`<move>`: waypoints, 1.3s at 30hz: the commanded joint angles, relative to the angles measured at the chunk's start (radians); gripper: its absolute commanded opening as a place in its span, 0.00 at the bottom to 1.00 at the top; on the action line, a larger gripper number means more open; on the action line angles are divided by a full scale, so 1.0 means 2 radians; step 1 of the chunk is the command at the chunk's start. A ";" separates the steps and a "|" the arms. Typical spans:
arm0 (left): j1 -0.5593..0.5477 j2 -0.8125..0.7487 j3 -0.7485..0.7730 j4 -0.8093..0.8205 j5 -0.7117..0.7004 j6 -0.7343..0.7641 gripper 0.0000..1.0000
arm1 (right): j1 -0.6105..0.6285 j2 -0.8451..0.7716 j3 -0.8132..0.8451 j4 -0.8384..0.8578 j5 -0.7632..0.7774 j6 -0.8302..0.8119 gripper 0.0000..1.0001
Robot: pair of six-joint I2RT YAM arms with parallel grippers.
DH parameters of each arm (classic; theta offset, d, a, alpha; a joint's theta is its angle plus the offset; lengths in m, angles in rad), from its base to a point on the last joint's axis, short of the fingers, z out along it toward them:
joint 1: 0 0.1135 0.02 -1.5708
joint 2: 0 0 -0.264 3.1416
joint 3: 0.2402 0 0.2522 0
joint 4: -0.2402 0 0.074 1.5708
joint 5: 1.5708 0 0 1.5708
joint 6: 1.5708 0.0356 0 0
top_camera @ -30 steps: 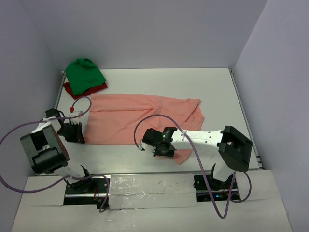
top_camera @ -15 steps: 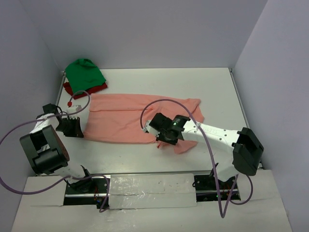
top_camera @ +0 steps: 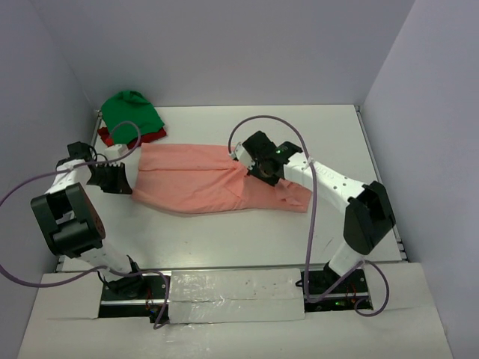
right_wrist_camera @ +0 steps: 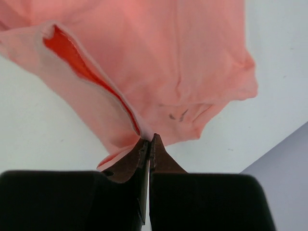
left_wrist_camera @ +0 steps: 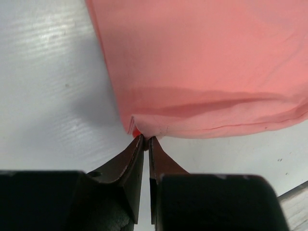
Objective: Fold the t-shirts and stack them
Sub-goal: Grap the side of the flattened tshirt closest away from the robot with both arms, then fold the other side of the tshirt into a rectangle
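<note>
— Where is the salmon-pink shirt (top_camera: pixel 191 179) lying?
— It is lying mid-table (top_camera: pixel 337 134). The green shirt (top_camera: pixel 131 112) is sitting on the dark red shirt (top_camera: pixel 152 136), back-left, close by.
— The claws?
— The left gripper (left_wrist_camera: pixel 144 140) and right gripper (right_wrist_camera: pixel 150 140) are each pinching its edge, jaws closed.

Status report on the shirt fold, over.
Left gripper shut on salmon-pink shirt, left corner. Right gripper shut on its edge, above mid-shirt. Green shirt atop dark red shirt, far left, close by. Nothing in the way.
</note>
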 commanded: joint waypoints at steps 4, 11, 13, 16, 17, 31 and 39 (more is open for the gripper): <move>-0.025 0.026 0.039 0.010 0.022 -0.018 0.17 | -0.043 0.061 0.093 0.030 0.010 -0.033 0.00; -0.041 0.036 0.054 0.019 0.011 -0.027 0.16 | -0.082 0.120 0.139 0.041 0.025 -0.048 0.00; -0.044 0.034 0.058 0.020 0.009 -0.030 0.15 | -0.099 0.127 0.150 0.044 0.026 -0.052 0.00; -0.047 0.031 0.065 0.020 0.005 -0.035 0.14 | -0.119 0.138 0.159 0.051 0.033 -0.057 0.00; -0.048 0.029 0.067 0.022 0.004 -0.035 0.14 | -0.123 0.139 0.161 0.052 0.032 -0.057 0.00; -0.088 0.034 0.113 0.067 -0.016 -0.080 0.16 | -0.155 0.133 0.160 0.059 0.013 -0.056 0.00; -0.106 0.069 0.134 0.092 -0.028 -0.090 0.19 | -0.154 0.140 0.154 0.063 0.001 -0.053 0.00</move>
